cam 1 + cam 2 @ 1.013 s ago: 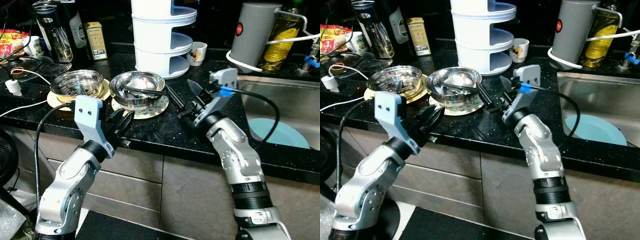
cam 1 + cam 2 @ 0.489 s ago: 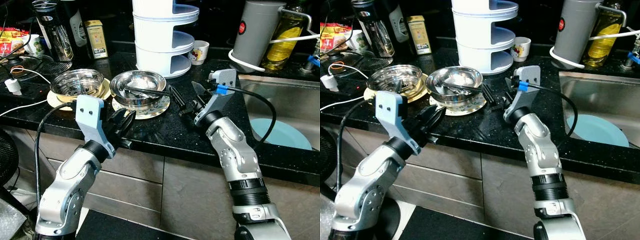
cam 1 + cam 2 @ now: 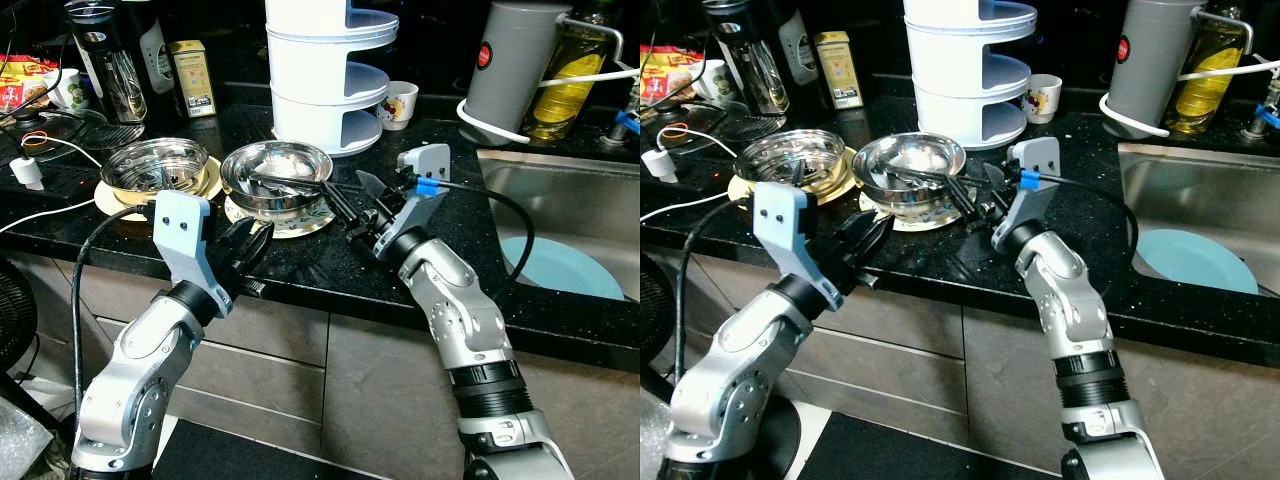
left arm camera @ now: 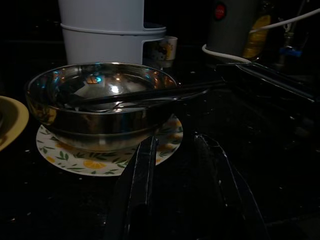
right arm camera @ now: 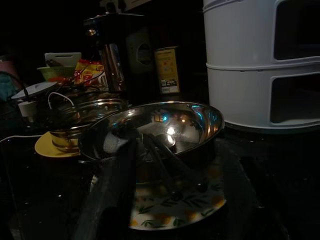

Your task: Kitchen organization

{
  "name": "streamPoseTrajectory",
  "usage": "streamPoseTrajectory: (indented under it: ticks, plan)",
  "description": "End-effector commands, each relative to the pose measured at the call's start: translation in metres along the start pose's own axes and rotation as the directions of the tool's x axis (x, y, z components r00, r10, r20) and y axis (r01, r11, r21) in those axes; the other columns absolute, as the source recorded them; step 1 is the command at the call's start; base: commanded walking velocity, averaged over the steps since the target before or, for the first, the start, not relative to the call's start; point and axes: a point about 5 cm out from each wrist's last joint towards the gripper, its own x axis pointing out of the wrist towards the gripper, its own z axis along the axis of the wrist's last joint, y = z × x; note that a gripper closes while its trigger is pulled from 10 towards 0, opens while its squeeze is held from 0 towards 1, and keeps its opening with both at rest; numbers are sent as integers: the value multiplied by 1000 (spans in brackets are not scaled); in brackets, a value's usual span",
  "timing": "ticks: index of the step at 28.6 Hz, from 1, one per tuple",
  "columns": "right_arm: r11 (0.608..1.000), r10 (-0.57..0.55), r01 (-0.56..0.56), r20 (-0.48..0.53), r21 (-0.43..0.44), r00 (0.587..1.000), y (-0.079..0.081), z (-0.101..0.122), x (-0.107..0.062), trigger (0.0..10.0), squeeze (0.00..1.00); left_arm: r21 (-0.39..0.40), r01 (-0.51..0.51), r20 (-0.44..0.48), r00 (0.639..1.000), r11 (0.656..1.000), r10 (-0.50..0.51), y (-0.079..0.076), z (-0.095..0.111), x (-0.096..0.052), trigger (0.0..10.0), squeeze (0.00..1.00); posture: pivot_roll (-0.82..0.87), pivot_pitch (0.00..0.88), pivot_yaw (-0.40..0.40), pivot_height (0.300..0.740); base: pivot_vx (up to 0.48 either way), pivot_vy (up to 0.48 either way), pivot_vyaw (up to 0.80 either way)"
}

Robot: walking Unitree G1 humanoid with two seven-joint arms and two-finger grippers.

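Steel bowl [image 3: 276,176]: on a floral plate [image 3: 300,218] on the black counter [image 3: 330,262], with metal cutlery [image 3: 300,184] lying across its rim toward 3 o'clock. Second steel bowl [image 3: 160,166]: on a yellow plate [image 3: 112,200], just beside at 9 o'clock. White tiered rack [image 3: 325,70]: at 12 o'clock. Right gripper [image 3: 362,206]: fingers parted, near the cutlery ends at 3 o'clock. Left gripper [image 3: 252,244]: fingers parted, holding nothing, at 6 o'clock by the counter edge.

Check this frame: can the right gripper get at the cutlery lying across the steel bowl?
Probably yes. The right gripper sits open beside the bowl, at the cutlery's overhanging ends, with nothing between them.
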Motion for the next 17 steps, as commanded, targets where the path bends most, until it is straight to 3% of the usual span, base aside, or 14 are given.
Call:
streamPoseTrajectory:
  ticks: [1,17]
  plan:
    - [1000,-3,3,-14,0,1000,0,-1,1,0,0,-7,14,-5,1000,1000,-14,-1,0,1,10000,0,54,0,7,740,0,0,0]
    - [1000,-23,23,-8,2,1000,-3,0,2,0,0,-5,18,-21,1000,1000,-18,-2,-3,0,10000,0,54,0,6,740,0,0,0]
